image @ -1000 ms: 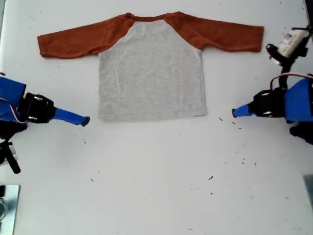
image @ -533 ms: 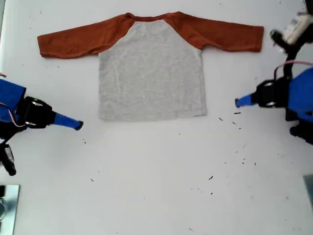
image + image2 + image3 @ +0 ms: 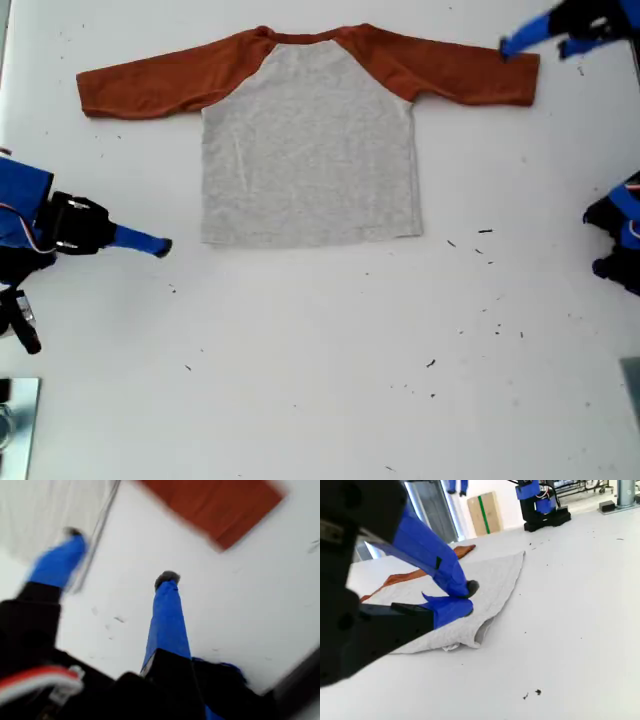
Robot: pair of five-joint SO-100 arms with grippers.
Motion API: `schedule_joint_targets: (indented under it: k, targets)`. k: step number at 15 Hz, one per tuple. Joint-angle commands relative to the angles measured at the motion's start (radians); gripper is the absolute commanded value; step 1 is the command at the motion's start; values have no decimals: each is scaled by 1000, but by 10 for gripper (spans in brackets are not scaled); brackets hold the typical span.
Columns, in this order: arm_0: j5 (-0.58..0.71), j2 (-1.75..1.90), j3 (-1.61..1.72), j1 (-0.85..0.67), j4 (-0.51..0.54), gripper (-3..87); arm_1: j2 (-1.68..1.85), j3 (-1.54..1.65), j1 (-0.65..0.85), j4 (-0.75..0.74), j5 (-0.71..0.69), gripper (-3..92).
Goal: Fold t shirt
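Beneath my first gripper (image 3: 117,555), spread wide, lies the soft shirt's (image 3: 310,140) rust cuff; my second gripper (image 3: 467,596) is pressed together.

The second claw (image 3: 462,597) hangs with its blue fingertips (image 3: 451,610) nearly together, just over the near corner of the t shirt (image 3: 495,587). The grey body lies flat on the white desk (image 3: 570,630), one rust-orange sleeve trailing behind. Dark specks dot the desk.
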Motion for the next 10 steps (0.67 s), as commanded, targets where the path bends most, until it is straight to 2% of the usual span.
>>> schedule_joint_targets:
  k: [1,3,5,8,10]
  targets:
    - [-17,8,14,8,8,-3,-77,-135,129,-9,-124,413]
    - [-21,8,14,3,8,-3,-117,-48,218,-107,-207,412]
    - [-21,8,14,-11,8,-3,-163,121,262,-302,-267,407]
    - [-21,8,14,-21,8,-3,-293,322,259,-601,-313,398]
    - [-21,8,14,-25,8,-3,-391,397,219,-750,-304,391]
